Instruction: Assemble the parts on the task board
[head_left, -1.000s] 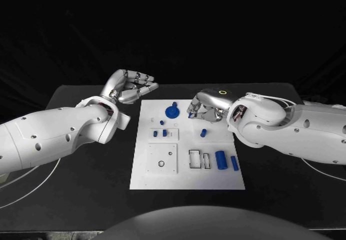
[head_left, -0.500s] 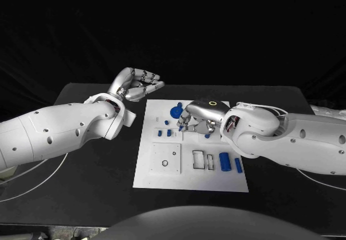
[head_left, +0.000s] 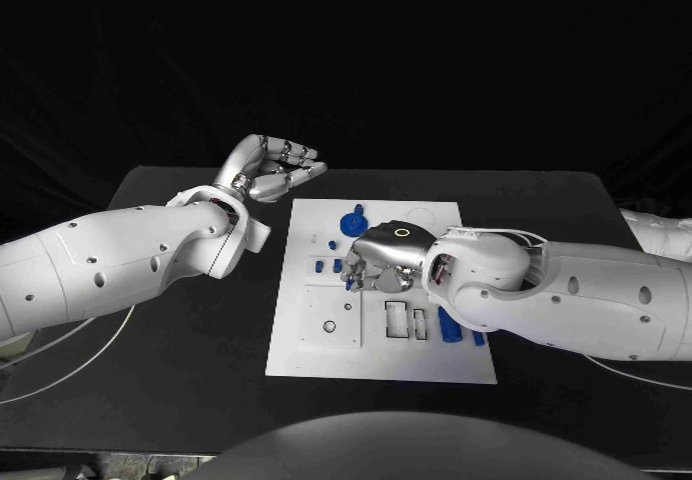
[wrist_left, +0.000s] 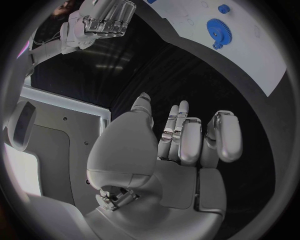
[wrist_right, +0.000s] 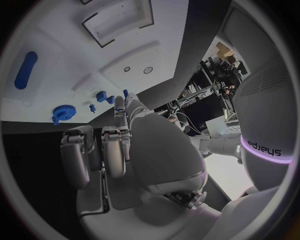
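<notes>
The white task board (head_left: 382, 355) lies mid-table. My right hand (head_left: 378, 262) hovers over its middle with fingers curled, pinching a small blue peg (head_left: 351, 283) whose tip shows by the thumb (wrist_right: 125, 93). A blue gear (head_left: 353, 222) (wrist_right: 61, 112) (wrist_left: 217, 31) sits at the board's far side. Two short blue pegs (head_left: 326, 266) (wrist_right: 105, 97) stand just left of the hand. Two blue cylinders (head_left: 449, 323) lie at the board's right, partly hidden under my right forearm. My left hand (head_left: 270, 167) (wrist_left: 181, 145) is curled into an empty fist beyond the board's far left corner.
A raised square plate with two round holes (head_left: 329, 318) and two narrow rectangular slots (head_left: 392, 318) lie on the board's near half. My left forearm (head_left: 130, 260) crosses the table left of the board. Bare black table (head_left: 188, 380) lies on the near left.
My right hand has moved from the board's far edge toward its middle and left, carrying the small blue peg. My left hand keeps its fist and its place.
</notes>
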